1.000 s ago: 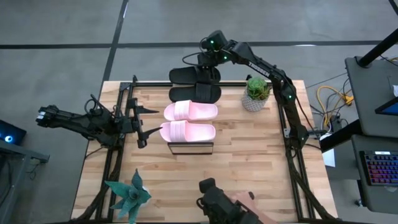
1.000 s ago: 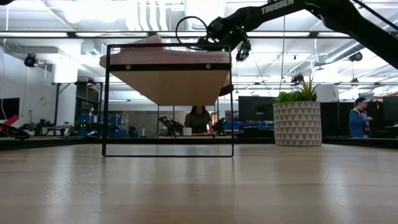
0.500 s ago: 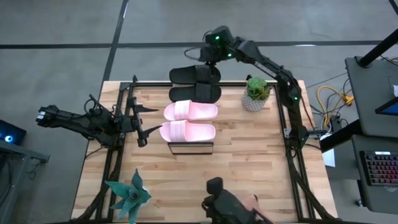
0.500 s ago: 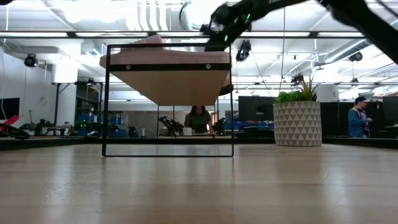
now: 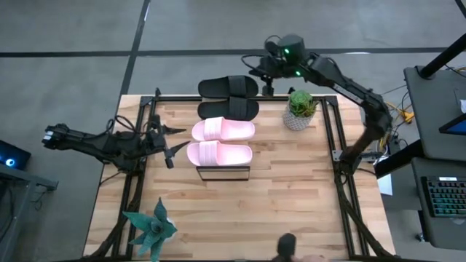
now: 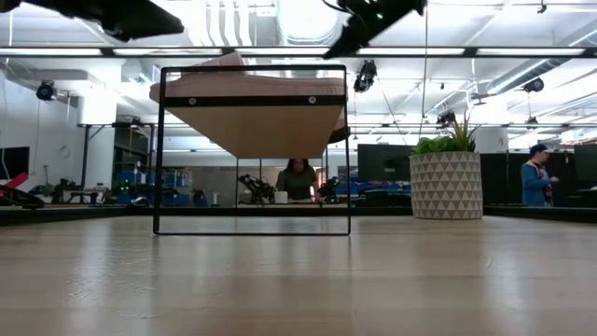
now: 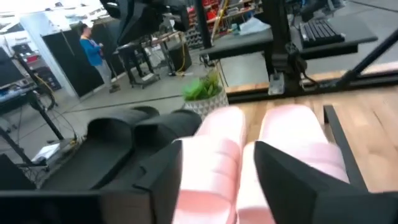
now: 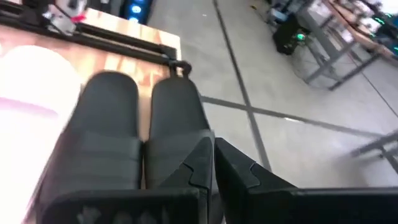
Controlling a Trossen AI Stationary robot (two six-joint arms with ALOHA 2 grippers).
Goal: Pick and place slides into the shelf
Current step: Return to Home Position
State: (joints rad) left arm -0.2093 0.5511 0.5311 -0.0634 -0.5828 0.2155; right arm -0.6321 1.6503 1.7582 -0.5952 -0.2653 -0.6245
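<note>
Two black slides (image 5: 228, 97) and two light pink slides (image 5: 221, 142) lie side by side, soles down, on the shelf's plank top (image 5: 223, 173). The shelf (image 6: 252, 121) stands on the table on its thin black frame. My right gripper (image 5: 263, 76) hangs shut, high above the table's far edge, right of the black slides (image 8: 124, 130). My left gripper (image 5: 166, 144) stands open and level at the table's left, pointing at the pink slides (image 7: 217, 149), apart from them.
A potted plant (image 5: 301, 109) in a patterned white pot (image 6: 446, 185) stands right of the shelf. A spiky green plant (image 5: 151, 227) sits at the near left corner. Black frame rails (image 5: 336, 145) run along both table sides. People (image 6: 297, 179) show beyond the table.
My right gripper has risen and swung toward the table's right edge, away from the far black slide, staying shut and empty. My left gripper has rolled and dipped a little at the table's left. The slides have kept still.
</note>
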